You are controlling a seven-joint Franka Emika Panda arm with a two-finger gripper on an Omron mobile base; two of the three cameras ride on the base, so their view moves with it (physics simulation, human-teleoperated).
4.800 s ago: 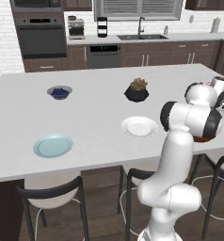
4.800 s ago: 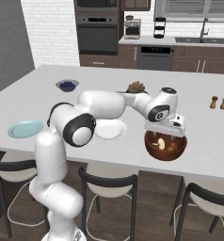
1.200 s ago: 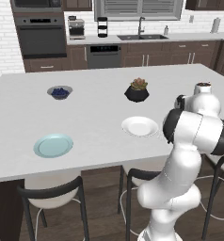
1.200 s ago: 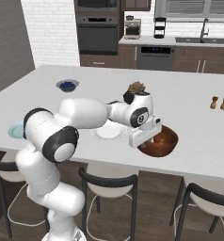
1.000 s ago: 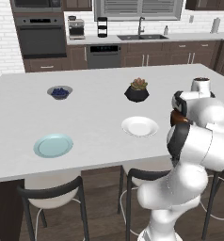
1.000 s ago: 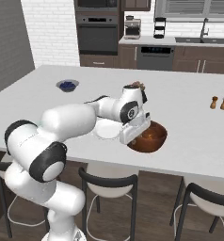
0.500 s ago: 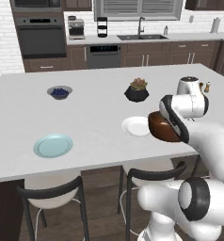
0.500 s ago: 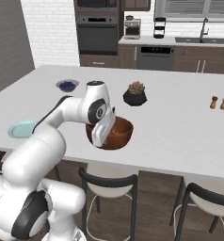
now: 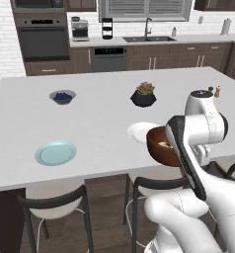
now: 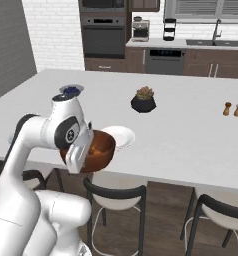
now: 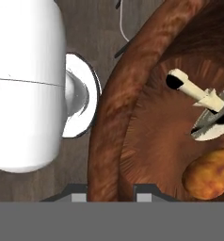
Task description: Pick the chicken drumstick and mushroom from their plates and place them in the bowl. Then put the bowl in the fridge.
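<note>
The end effector [image 11: 111, 190] grips the bowl [image 10: 98, 147] by its rim, off the worktop [image 9: 104, 128]; the drumstick [image 11: 209, 173] lies inside, the mushroom probably too; the fridge step remains.

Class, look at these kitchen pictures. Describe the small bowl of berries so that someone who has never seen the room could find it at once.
Start at the big white island counter in the middle of the kitchen. On its far left part, beyond the light blue plate, stands the small grey bowl. It alone holds dark blue berries; the black pot to its right holds a plant, and both plates lie flat.
</note>
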